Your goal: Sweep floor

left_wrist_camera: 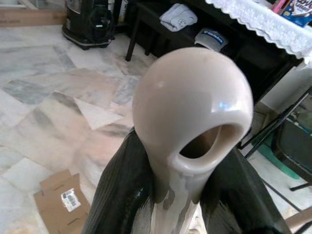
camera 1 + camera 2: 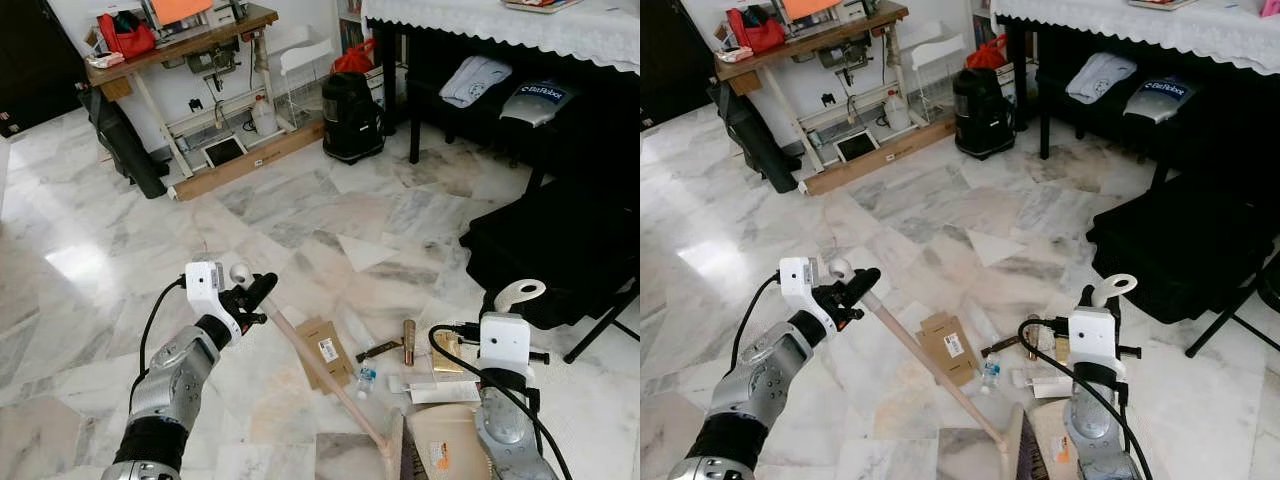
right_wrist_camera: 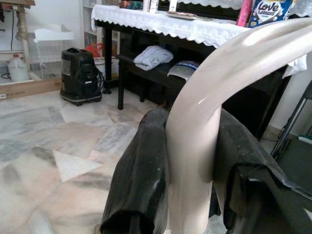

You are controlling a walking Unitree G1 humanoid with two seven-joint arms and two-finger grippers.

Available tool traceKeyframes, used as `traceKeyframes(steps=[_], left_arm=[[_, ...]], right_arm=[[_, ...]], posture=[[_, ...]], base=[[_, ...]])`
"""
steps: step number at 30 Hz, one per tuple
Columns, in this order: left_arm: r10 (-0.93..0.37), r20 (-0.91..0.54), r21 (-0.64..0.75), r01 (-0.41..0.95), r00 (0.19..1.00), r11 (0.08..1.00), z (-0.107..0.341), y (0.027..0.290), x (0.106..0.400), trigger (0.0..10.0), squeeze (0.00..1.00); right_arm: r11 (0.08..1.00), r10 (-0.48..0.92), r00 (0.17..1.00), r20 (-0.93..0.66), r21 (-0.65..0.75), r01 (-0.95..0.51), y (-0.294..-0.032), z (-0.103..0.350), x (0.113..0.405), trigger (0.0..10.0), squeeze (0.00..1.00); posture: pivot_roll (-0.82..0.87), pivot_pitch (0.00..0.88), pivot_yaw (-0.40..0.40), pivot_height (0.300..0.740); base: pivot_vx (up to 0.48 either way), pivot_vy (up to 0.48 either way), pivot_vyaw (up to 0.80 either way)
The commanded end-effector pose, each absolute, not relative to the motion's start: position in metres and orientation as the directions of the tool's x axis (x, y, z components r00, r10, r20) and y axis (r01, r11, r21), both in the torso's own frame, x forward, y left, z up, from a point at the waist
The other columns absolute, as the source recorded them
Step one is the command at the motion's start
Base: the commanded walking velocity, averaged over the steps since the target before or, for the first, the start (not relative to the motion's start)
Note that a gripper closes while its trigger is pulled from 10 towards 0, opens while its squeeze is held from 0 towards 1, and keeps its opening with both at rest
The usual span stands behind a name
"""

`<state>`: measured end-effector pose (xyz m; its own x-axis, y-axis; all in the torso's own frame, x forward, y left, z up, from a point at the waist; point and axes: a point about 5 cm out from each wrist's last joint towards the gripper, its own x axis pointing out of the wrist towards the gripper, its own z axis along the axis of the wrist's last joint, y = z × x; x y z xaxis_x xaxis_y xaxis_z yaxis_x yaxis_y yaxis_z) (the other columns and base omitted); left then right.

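Note:
My left gripper (image 2: 250,298) is shut on the top of the beige broom handle (image 2: 320,370), just below its rounded knob (image 1: 192,107); black fingers (image 1: 122,195) press both sides. The handle slants down to the broom head (image 2: 395,455) at the bottom edge. Beside the head sits a beige dustpan (image 2: 445,445). My right gripper (image 3: 192,161) is shut on the dustpan's curved upright handle (image 2: 520,293). Litter lies on the marble floor by the broom: a cardboard piece (image 2: 325,350), a small bottle (image 2: 367,378), a brown tube (image 2: 409,342) and papers (image 2: 440,390).
A black vacuum cleaner (image 2: 350,115) stands ahead by a black table with a white lace cloth (image 2: 500,20). A wooden workbench (image 2: 180,45) is at the far left. A black bag (image 2: 560,250) and stand legs lie to the right. Open marble floor spreads ahead and left.

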<state>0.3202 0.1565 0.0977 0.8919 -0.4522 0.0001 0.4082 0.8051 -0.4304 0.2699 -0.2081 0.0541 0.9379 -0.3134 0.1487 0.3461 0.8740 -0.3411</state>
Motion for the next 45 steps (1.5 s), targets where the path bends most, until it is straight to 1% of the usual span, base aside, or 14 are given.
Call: traceKeyframes(steps=[1, 5, 8, 13, 14, 16, 18, 20, 21, 24, 26, 29, 35, 45], left_arm=[[-0.438, 0.053, -0.460, 0.411, 0.898, 0.787, 0.108, 0.166, 0.320, 10.0, 0.00], [-0.417, 0.081, -0.489, 0.401, 0.905, 0.774, 0.114, 0.168, 0.322, 10.0, 0.00], [-0.351, 0.125, -0.456, 0.368, 0.928, 0.811, 0.127, 0.178, 0.324, 10.0, 0.00], [-0.219, 0.181, -0.393, 0.274, 0.959, 0.878, 0.145, 0.204, 0.326, 10.0, 0.00], [-0.219, 0.181, -0.393, 0.274, 0.959, 0.878, 0.145, 0.204, 0.326, 10.0, 0.00], [-0.199, 0.162, -0.344, 0.245, 0.966, 0.906, 0.144, 0.212, 0.325, 10.0, 0.00], [-0.204, 0.132, -0.299, 0.235, 0.970, 0.925, 0.140, 0.214, 0.324, 10.0, 0.00], [-0.205, 0.124, -0.289, 0.233, 0.971, 0.928, 0.138, 0.214, 0.323, 10.0, 0.00], [-0.209, 0.099, -0.256, 0.228, 0.973, 0.939, 0.134, 0.214, 0.322, 10.0, 0.00], [-0.219, 0.074, -0.224, 0.230, 0.973, 0.947, 0.130, 0.213, 0.321, 10.0, 0.00], [-0.247, 0.029, -0.174, 0.248, 0.969, 0.953, 0.122, 0.208, 0.319, 10.0, 0.00], [-0.282, -0.027, -0.148, 0.275, 0.959, 0.950, 0.113, 0.204, 0.316, 10.0, 0.00], [-0.364, -0.098, -0.160, 0.347, 0.926, 0.924, 0.100, 0.191, 0.312, 10.0, 0.00], [-0.387, -0.108, -0.217, 0.358, 0.916, 0.908, 0.096, 0.182, 0.311, 10.0, 0.00]], right_arm=[[0.891, -0.279, 0.945, 0.170, -0.323, 0.321, -0.197, 0.058, 0.275, 10.0, 0.00], [0.892, -0.277, 0.946, 0.168, -0.321, 0.318, -0.196, 0.058, 0.276, 10.0, 0.00], [0.894, -0.273, 0.948, 0.165, -0.320, 0.313, -0.195, 0.057, 0.277, 10.0, 0.00], [0.895, -0.270, 0.949, 0.162, -0.321, 0.309, -0.195, 0.057, 0.277, 10.0, 0.00], [0.895, -0.270, 0.949, 0.162, -0.321, 0.309, -0.195, 0.057, 0.277, 10.0, 0.00], [0.896, -0.267, 0.950, 0.160, -0.322, 0.306, -0.195, 0.056, 0.277, 10.0, 0.00], [0.897, -0.263, 0.952, 0.159, -0.323, 0.302, -0.194, 0.056, 0.277, 10.0, 0.00], [0.897, -0.262, 0.952, 0.159, -0.323, 0.301, -0.193, 0.056, 0.277, 10.0, 0.00], [0.898, -0.261, 0.952, 0.161, -0.323, 0.300, -0.194, 0.056, 0.278, 10.0, 0.00], [0.898, -0.260, 0.952, 0.162, -0.323, 0.300, -0.194, 0.057, 0.278, 10.0, 0.00], [0.897, -0.258, 0.952, 0.162, -0.326, 0.299, -0.195, 0.057, 0.278, 10.0, 0.00], [0.896, -0.259, 0.952, 0.164, -0.329, 0.300, -0.196, 0.057, 0.277, 10.0, 0.00], [0.895, -0.258, 0.952, 0.166, -0.331, 0.300, -0.197, 0.057, 0.277, 10.0, 0.00], [0.896, -0.254, 0.953, 0.165, -0.331, 0.296, -0.197, 0.057, 0.277, 10.0, 0.00]], posture=[[-0.03, 0.033, 0.187, 0.740], [-0.03, 0.033, 0.186, 0.740], [-0.03, 0.033, 0.184, 0.740], [-0.02, 0.035, 0.180, 0.740], [-0.02, 0.035, 0.180, 0.740], [-0.02, 0.036, 0.178, 0.740], [-0.02, 0.036, 0.177, 0.740], [-0.02, 0.036, 0.177, 0.740], [-0.02, 0.040, 0.174, 0.740], [-0.02, 0.040, 0.174, 0.740], [-0.03, 0.046, 0.170, 0.740], [-0.03, 0.049, 0.170, 0.740], [-0.03, 0.053, 0.170, 0.740], [-0.04, 0.057, 0.169, 0.740]], base=[[0.000, 0.000, 0.00], [0.000, 0.000, 0.00], [0.000, 0.000, 0.00], [0.000, 0.000, 0.00], [0.000, 0.000, 0.00], [0.000, 0.000, 0.00], [0.000, 0.000, 0.00], [0.000, 0.000, 0.00], [0.000, 0.000, 0.00], [0.000, 0.000, 0.00], [0.000, 0.000, 0.00], [0.000, 0.000, 0.00], [0.000, 0.000, 0.00], [0.000, 0.000, 0.00]])
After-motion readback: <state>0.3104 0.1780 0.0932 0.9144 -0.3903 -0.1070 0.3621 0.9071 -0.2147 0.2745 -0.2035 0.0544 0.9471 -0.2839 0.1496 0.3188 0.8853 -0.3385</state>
